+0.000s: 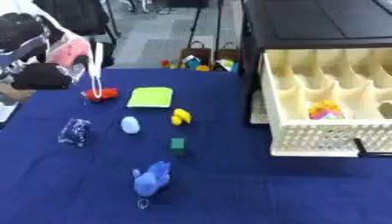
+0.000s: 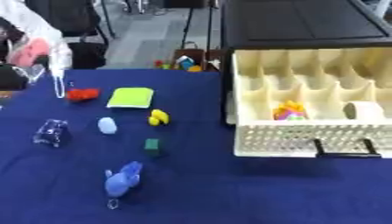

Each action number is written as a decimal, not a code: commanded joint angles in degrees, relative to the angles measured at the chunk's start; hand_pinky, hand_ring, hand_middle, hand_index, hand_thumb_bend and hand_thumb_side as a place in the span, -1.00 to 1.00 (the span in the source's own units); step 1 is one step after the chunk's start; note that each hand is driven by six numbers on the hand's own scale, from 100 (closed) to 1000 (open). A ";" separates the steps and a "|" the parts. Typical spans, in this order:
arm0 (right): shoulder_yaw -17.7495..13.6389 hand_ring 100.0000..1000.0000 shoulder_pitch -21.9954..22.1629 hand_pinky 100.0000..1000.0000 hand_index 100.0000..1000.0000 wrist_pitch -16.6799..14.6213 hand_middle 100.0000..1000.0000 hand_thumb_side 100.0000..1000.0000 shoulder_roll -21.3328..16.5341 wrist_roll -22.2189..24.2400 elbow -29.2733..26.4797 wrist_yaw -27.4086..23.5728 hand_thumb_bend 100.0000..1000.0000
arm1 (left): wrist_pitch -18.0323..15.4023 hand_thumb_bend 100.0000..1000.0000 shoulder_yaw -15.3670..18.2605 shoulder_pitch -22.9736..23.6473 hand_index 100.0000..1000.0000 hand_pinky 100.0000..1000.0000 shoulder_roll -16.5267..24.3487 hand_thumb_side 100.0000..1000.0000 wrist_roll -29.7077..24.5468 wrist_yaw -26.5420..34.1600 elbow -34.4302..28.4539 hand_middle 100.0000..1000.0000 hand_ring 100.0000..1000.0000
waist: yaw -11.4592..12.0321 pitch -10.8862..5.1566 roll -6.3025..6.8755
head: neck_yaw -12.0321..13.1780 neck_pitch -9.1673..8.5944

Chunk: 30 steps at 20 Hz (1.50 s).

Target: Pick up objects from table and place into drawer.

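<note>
Both eye views look down from head height across the blue table (image 1: 229,197), facing the open drawer (image 2: 306,144). They share nearly everything; the right view shows more drawer.

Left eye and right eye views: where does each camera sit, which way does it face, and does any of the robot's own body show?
Left eye view: in the robot's head, facing down and forward over the blue table; the open cream drawer runs off the right edge; the left gripper shows at upper left.
Right eye view: beside it, aimed the same way; the drawer's black handle and a white roll show fully; the left gripper shows at upper left.
Shared: blue plush toy, green cube, yellow duck, green pad, red toy.
</note>
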 commanded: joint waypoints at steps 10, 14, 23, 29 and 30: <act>0.80 0.34 -0.33 0.19 0.48 -1.59 0.28 1.00 -0.88 -0.33 -0.54 -0.36 -1.00 | -1.62 -1.00 -4.03 -18.57 0.08 -0.41 -8.40 0.28 -1.63 7.80 0.91 -0.23 -0.20 | -2.56 -2.08 1.50 | -0.55 0.38; 1.02 0.34 -0.39 0.19 0.48 -1.87 0.28 1.00 -0.88 -0.15 -0.54 -0.57 -1.00 | -1.48 -1.00 -5.23 -22.81 0.07 -0.41 -11.55 0.28 -0.81 9.71 3.01 -0.24 -0.20 | -3.51 -2.23 2.05 | 0.20 0.33; 1.53 0.34 -1.31 0.19 0.48 -2.46 0.28 1.00 -0.99 0.10 -0.54 -1.01 -1.00 | -1.31 -1.00 -7.87 -29.92 0.06 -0.44 -18.33 0.26 3.01 10.54 10.02 -0.27 -0.21 | -6.52 -1.80 3.31 | 2.58 0.15; 1.77 0.34 -2.16 0.19 0.48 -2.85 0.28 1.00 -1.01 0.11 -0.54 -1.21 -1.00 | -2.01 -1.00 -9.79 -32.39 0.05 -0.45 -21.84 0.28 5.32 9.81 15.26 -0.27 -0.22 | -8.87 -1.20 4.43 | 4.74 -0.55; 1.79 0.34 -2.29 0.20 0.48 -2.88 0.28 1.00 -1.02 0.09 -0.54 -1.24 -1.00 | -2.16 -1.00 -10.02 -32.66 0.05 -0.45 -22.30 0.28 5.61 9.85 15.99 -0.28 -0.22 | -9.16 -1.09 4.58 | 4.87 -0.70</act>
